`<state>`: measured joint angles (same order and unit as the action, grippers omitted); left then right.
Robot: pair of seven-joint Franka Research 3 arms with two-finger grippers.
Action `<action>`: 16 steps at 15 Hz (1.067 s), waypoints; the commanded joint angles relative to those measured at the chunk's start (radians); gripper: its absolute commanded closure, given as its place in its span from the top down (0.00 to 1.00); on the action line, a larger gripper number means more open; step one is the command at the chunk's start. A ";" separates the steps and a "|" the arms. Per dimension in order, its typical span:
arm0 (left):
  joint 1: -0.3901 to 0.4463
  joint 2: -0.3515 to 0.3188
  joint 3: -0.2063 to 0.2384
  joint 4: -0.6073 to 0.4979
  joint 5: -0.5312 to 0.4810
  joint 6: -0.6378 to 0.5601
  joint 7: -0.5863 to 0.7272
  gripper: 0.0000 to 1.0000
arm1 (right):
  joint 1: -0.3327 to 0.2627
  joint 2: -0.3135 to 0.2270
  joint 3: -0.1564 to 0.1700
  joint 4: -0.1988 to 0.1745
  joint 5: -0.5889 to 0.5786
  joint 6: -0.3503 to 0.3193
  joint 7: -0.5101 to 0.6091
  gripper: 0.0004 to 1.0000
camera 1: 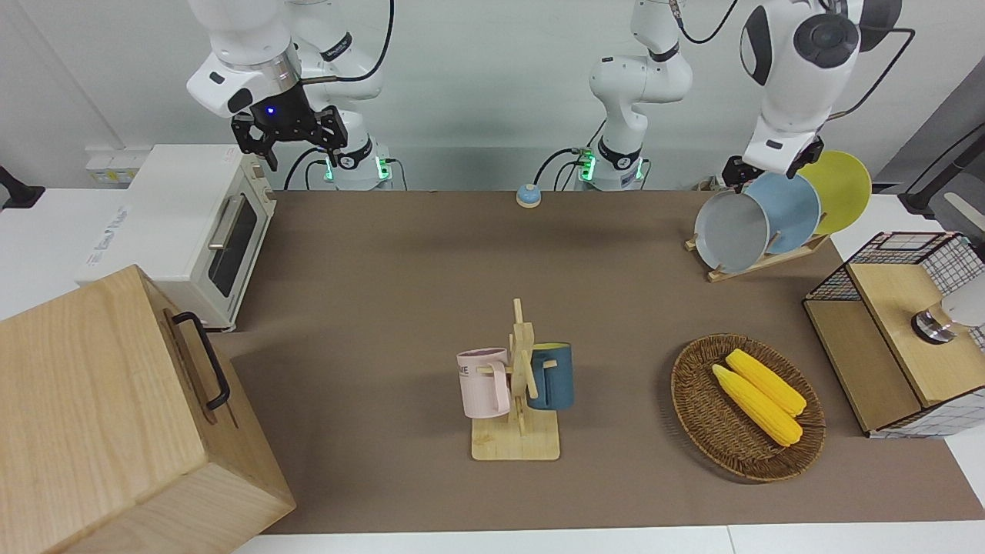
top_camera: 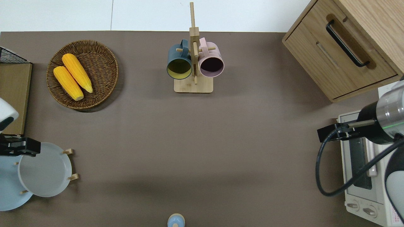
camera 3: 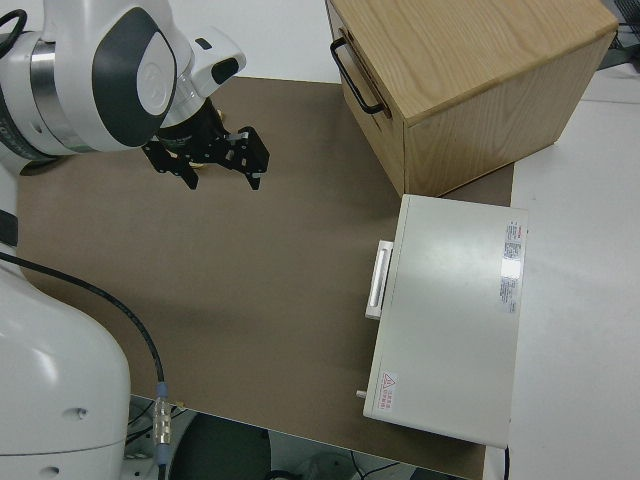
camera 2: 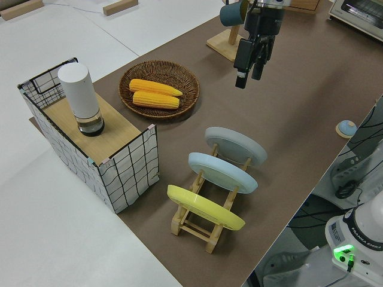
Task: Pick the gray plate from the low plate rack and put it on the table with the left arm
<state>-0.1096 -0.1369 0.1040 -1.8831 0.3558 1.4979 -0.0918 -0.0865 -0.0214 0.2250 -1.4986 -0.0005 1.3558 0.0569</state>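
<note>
The gray plate (camera 1: 731,231) leans in the low plate rack (camera 1: 758,265), in the slot farthest from the robots; it also shows in the overhead view (top_camera: 44,170) and the left side view (camera 2: 236,145). A light-blue plate (camera 1: 793,209) and a yellow plate (camera 1: 839,188) lean in the slots nearer to the robots. My left gripper (top_camera: 23,148) is open and empty over the gray plate's rim that lies farthest from the robots; the left side view shows the left gripper (camera 2: 248,75) up in the air. The right arm is parked, its gripper (camera 1: 286,138) open.
A wicker basket (top_camera: 104,78) with two corn cobs and a wire crate (camera 1: 896,331) stand near the rack. A mug stand (top_camera: 193,85) with two mugs, a wooden cabinet (top_camera: 347,47), a toaster oven (camera 1: 192,223) and a small blue bell (top_camera: 175,220) are on the brown table (top_camera: 205,142).
</note>
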 commanded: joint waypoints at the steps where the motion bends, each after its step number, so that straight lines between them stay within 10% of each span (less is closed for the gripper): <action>1: 0.005 0.010 0.062 -0.082 0.034 0.057 0.021 0.99 | -0.015 -0.005 0.007 0.006 0.004 -0.015 -0.003 0.99; 7: 0.013 0.066 0.112 -0.145 0.048 0.136 0.015 0.88 | -0.015 -0.005 0.007 0.006 0.004 -0.015 -0.003 0.99; 12: 0.013 0.072 0.117 -0.157 0.040 0.145 0.001 0.18 | -0.015 -0.005 0.007 0.006 0.004 -0.015 -0.003 0.99; 16: 0.016 0.074 0.117 -0.157 0.038 0.145 0.004 0.08 | -0.015 -0.005 0.007 0.006 0.004 -0.015 -0.003 0.99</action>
<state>-0.0957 -0.0479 0.2163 -2.0212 0.3808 1.6274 -0.0815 -0.0865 -0.0214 0.2250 -1.4986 -0.0005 1.3558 0.0569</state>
